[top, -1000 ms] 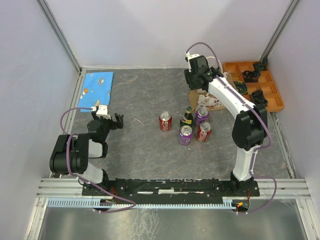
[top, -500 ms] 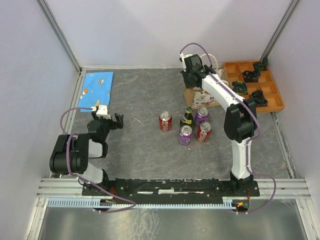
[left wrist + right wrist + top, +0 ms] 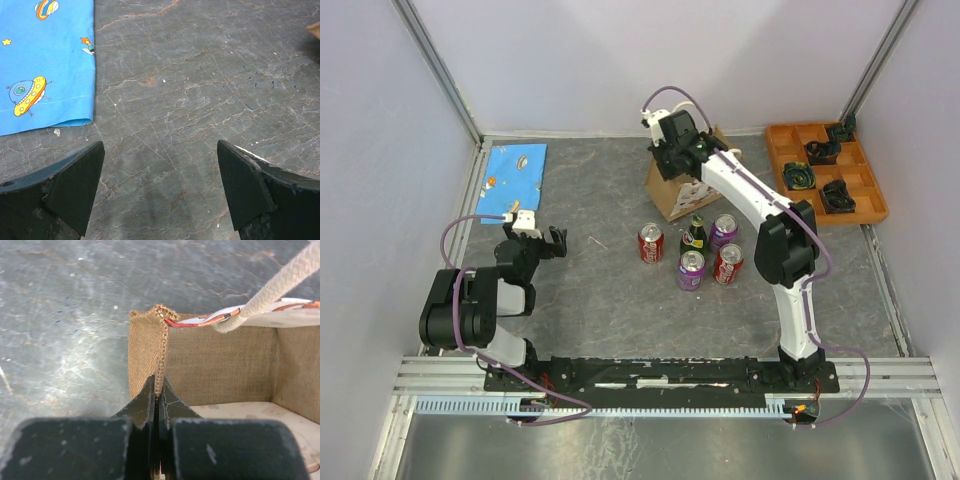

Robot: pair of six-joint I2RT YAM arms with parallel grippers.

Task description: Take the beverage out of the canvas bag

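five drinks (image 3: pixel 691 268) beside canvas bag (image 3: pixel 667 195); right fingers (image 3: pixel 145 405) pinch its rim, left fingers (image 3: pixel 75 175) spread.

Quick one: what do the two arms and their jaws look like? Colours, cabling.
The left arm: mostly black housings, white link near its base, small white block at the wrist. The right arm: white links, black joints. Each trails a looping purple cable. The jaws are black, wedge-shaped, tapering to the tips.
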